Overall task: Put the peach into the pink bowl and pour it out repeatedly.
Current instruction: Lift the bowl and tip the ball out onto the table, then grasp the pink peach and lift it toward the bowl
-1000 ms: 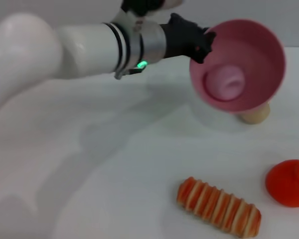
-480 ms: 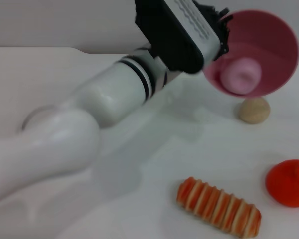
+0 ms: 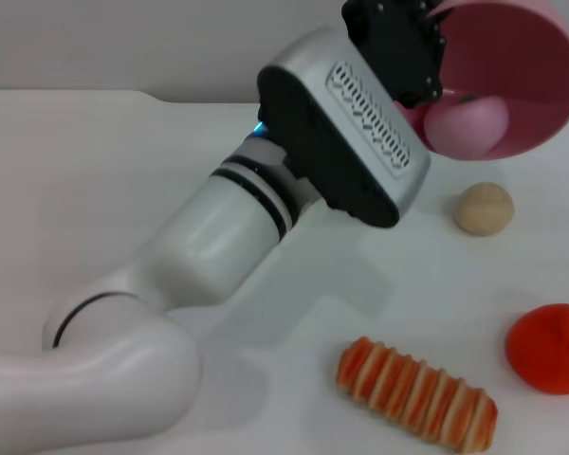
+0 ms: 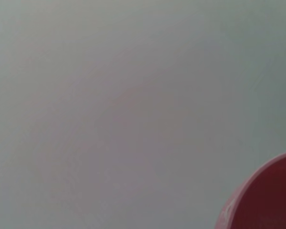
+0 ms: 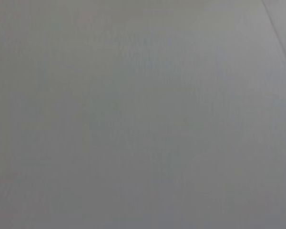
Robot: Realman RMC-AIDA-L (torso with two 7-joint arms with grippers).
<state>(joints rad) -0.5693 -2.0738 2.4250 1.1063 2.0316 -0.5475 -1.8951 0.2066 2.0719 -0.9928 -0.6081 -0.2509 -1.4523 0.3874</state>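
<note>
My left gripper [image 3: 434, 57] is shut on the rim of the pink bowl [image 3: 536, 57] and holds it high above the table at the far right, tipped so its mouth faces me. The pale pink peach [image 3: 467, 126] lies inside the bowl against its lower wall. A part of the bowl's rim also shows in the left wrist view [image 4: 264, 200]. The right gripper is out of view; its wrist view shows only a bare grey surface.
A beige tan ball [image 3: 483, 209] lies on the white table [image 3: 95, 190] just below the bowl. A bright orange-red fruit [image 3: 552, 347] sits at the right edge. A striped orange and cream bread roll [image 3: 417, 392] lies at the front.
The left arm has swung up and to the right, lifting the bowl higher. The bowl has tipped further and the peach has slid to its lower wall. The tan ball is now uncovered.
</note>
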